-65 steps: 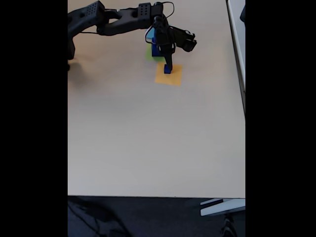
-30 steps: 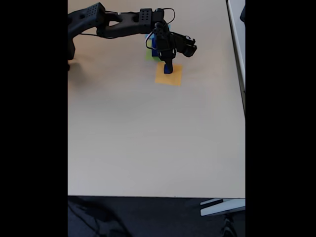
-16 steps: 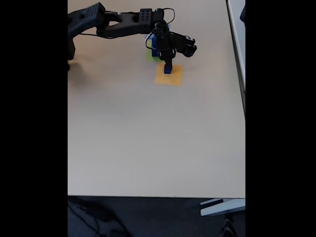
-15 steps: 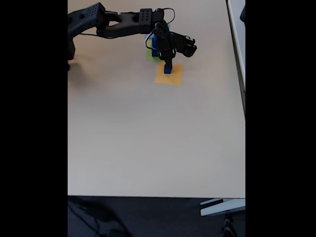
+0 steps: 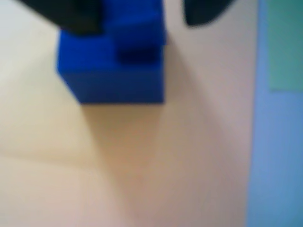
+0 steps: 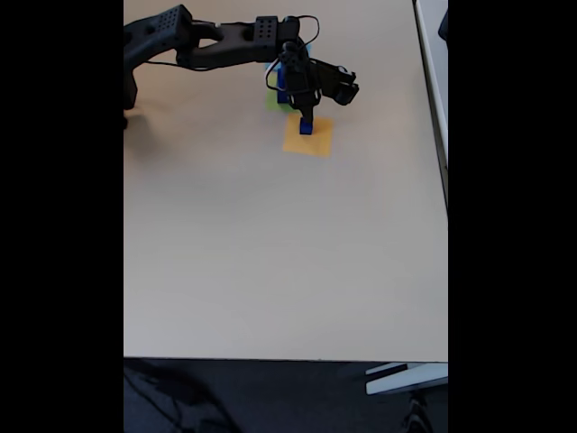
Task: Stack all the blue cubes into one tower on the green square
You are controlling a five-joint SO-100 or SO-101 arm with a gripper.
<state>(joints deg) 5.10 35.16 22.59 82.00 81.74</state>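
Gripper [image 6: 306,119] down over the orange square [image 6: 307,138] in the fixed view, black fingers pointing straight at the table [image 6: 270,253], and there's the small cube [image 6: 306,127] right at their tips, dark blue, over the far part of the orange paper. Whether it's touching the paper or just above it, I can't tell from this height. The fingers are still closing on that small cube, one on each side, though the view is small and soft. Just behind it, partly hidden by the wrist, a bigger patch of dark blue, the cube stack [image 6: 283,86], stands on the green square [image 6: 275,101], of which a sliver shows at the left of the stack. A bit of light-blue paper [image 6: 307,47] peeks out further back beside the arm. The arm [image 6: 216,41] itself reaches in from the top left, elbow high, cable looping over the wrist. Switch to the wrist view and it's all very close and blurred: a large cube [image 5: 113,71] fills the upper left, with a smaller blue block [image 5: 137,28] in front of or on it, I can't say which. Two dark finger shapes cut in from the top edge, one at the left [image 5: 71,14], one at the right [image 5: 203,12], the smaller block between them. Pale table below, a light-blue strip [image 5: 270,156] running down the right edge.
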